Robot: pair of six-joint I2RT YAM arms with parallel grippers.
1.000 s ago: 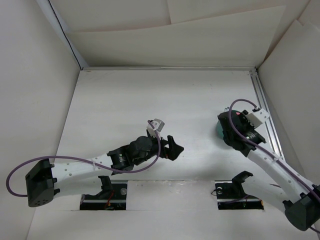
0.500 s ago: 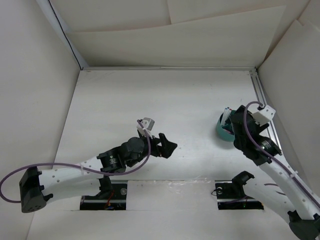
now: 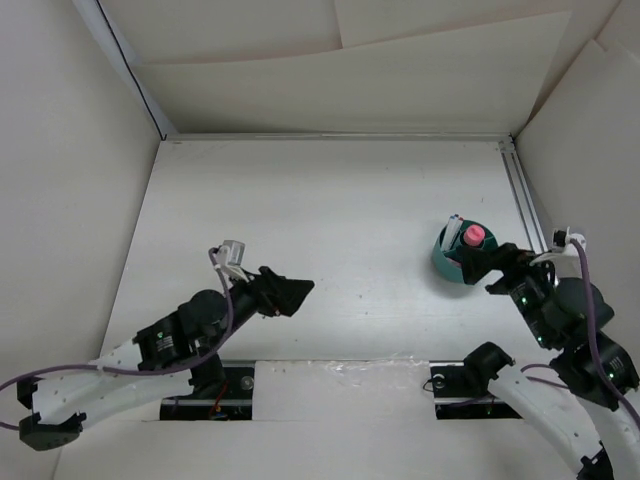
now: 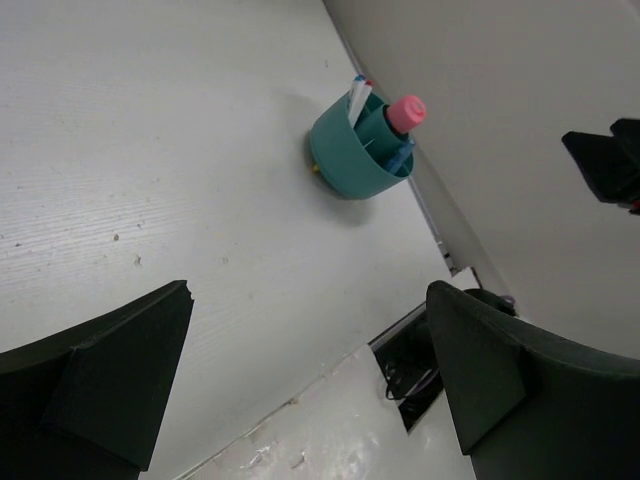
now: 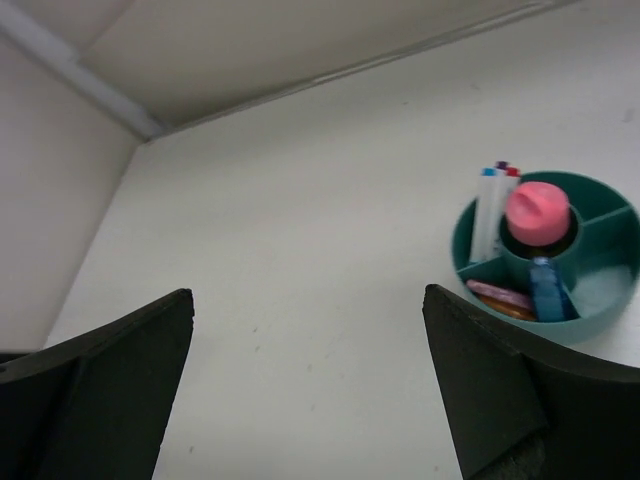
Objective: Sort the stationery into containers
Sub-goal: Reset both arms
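The round teal-green cup [image 3: 443,262] stands at the table's right side and holds the stationery. A pink-capped glue stick [image 3: 473,236] stands upright in its centre well, with white pens [image 3: 456,220] leaning beside it. In the right wrist view the cup [image 5: 605,285] also shows a blue marker [image 5: 545,285] and pink and orange markers [image 5: 500,298] in its sections. My right gripper [image 3: 487,268] hangs open and empty just near-right of the cup. My left gripper [image 3: 290,293] is open and empty over the near middle, far left of the cup [image 4: 345,160].
A metal rail [image 3: 525,205] runs along the table's right edge close behind the cup. White walls enclose the table at the back and on both sides. Two base openings [image 3: 210,390] sit along the near edge.
My right gripper opened, rose and turned beside the cup, uncovering the glue stick in the centre well. My left arm pulled back left and nearer.
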